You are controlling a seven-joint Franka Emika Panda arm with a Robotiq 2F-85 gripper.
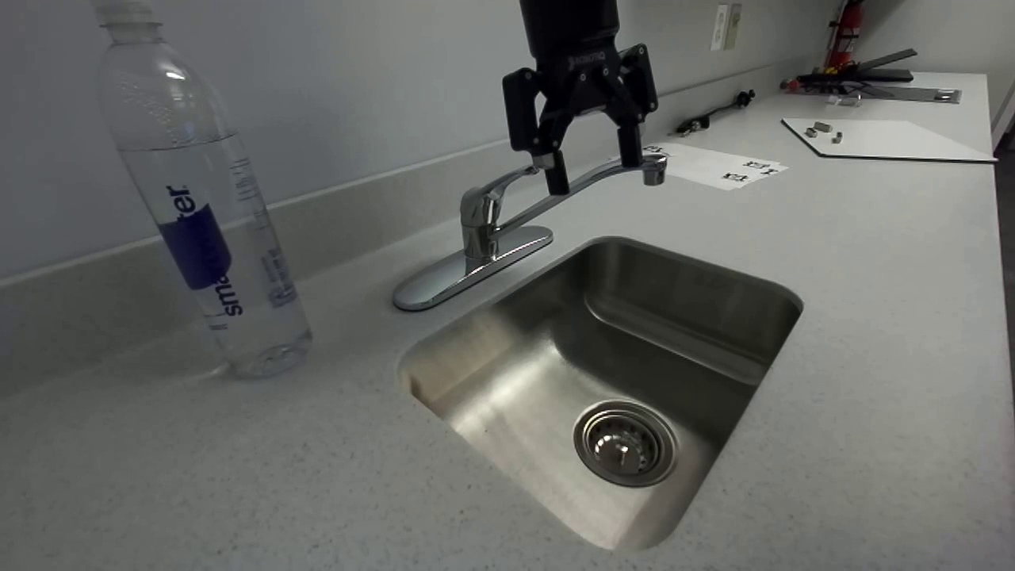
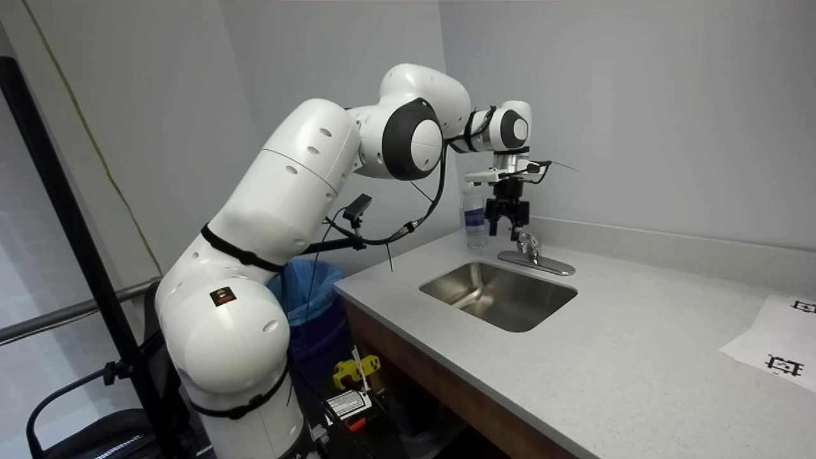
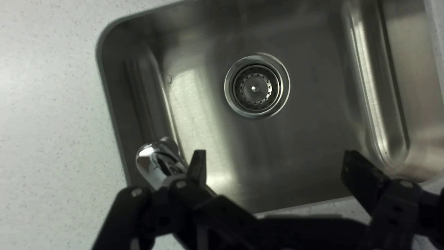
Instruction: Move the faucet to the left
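Note:
The chrome faucet (image 1: 480, 214) stands on its flat base plate behind the sink, its slim spout reaching away from the bottle. In an exterior view the faucet (image 2: 530, 247) shows foreshortened, just below the black gripper (image 2: 503, 234). My gripper (image 1: 595, 169) points down with its fingers spread, and only the right finger overlaps the faucet in that picture; contact cannot be told. Seen from the wrist, the spout's tip (image 3: 152, 161) lies outside the left finger, which hides part of the spout. Nothing sits in the wide gap of the gripper (image 3: 275, 154).
A steel sink basin (image 1: 507, 404) is set into the counter in front of the faucet. A tall water bottle (image 1: 206, 206) stands near the wall by the base plate. Printed marker sheets (image 1: 714, 165) and a white board (image 1: 888, 141) lie farther along the counter.

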